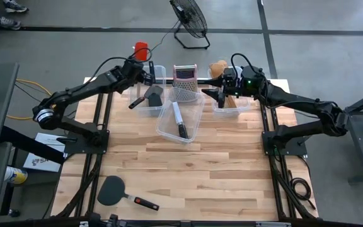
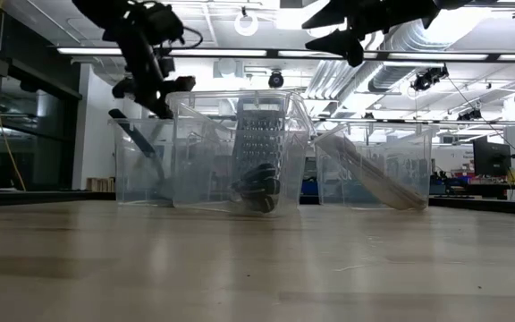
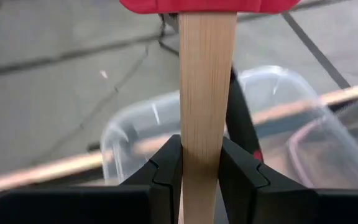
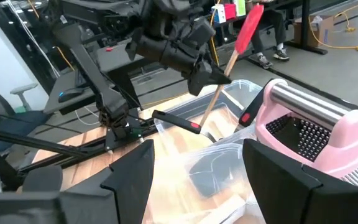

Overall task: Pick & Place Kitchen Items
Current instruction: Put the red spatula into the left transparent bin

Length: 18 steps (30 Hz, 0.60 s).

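My left gripper (image 1: 149,74) is shut on a red spatula with a pale wooden handle, above the far left clear bin (image 1: 145,104). Its red head (image 1: 141,49) points up and toward the far edge. The right wrist view also shows the left gripper (image 4: 207,73) with the spatula. A black spatula (image 1: 151,98) lies in that bin. A black-handled knife (image 1: 179,120) lies in the middle bin (image 1: 169,129). Pale wooden utensils (image 1: 230,101) lie in the right bin (image 1: 225,111). My right gripper (image 1: 210,94) is open and empty between the middle and right bins. My left gripper pinches the spatula's wooden handle (image 3: 205,134) between its two fingers (image 3: 166,174), about midway along it. The fingers lie across the handle. The spatula is lifted and tilted, red head (image 4: 247,28) up, and its lower handle end (image 4: 207,112) points down toward the left bin.
A steel box grater (image 1: 184,77) with a pink top stands at the far edge behind the middle bin. Another black spatula (image 1: 113,189) lies on the bare wood near the table's front left. A floor fan (image 1: 191,19) stands beyond the table.
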{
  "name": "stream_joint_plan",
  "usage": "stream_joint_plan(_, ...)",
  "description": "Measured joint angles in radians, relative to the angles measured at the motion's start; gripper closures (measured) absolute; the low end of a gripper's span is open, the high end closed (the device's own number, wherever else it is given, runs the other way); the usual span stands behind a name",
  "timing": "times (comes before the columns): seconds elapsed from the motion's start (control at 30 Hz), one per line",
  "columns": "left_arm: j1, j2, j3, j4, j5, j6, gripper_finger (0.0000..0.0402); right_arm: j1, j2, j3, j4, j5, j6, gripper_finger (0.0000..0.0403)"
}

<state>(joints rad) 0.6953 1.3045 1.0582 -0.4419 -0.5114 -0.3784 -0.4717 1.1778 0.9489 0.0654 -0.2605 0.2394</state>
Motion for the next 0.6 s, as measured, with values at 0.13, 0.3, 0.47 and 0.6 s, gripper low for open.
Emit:
stream_joint_plan(0.13,0.015,0.0,-0.03,-0.032,0.05,-0.077,0.0331,0.0,0.0,0.0,-0.002,0.022,0.0,0.0166)
stream_joint_plan(0.3,0.014,0.002,-0.066,-0.026,0.076,-0.124,0.0331,0.0,0.0,0.0,-0.005,0.064,-0.005,0.0166)
stream_joint_plan(0.47,0.011,0.002,-0.095,-0.028,0.105,-0.156,0.0331,0.0,0.0,0.0,-0.005,0.081,-0.009,0.0166)
stream_joint_plan(0.6,0.011,0.003,-0.107,-0.025,0.115,-0.168,0.0331,0.0,0.0,0.0,-0.005,0.081,-0.032,0.0166)
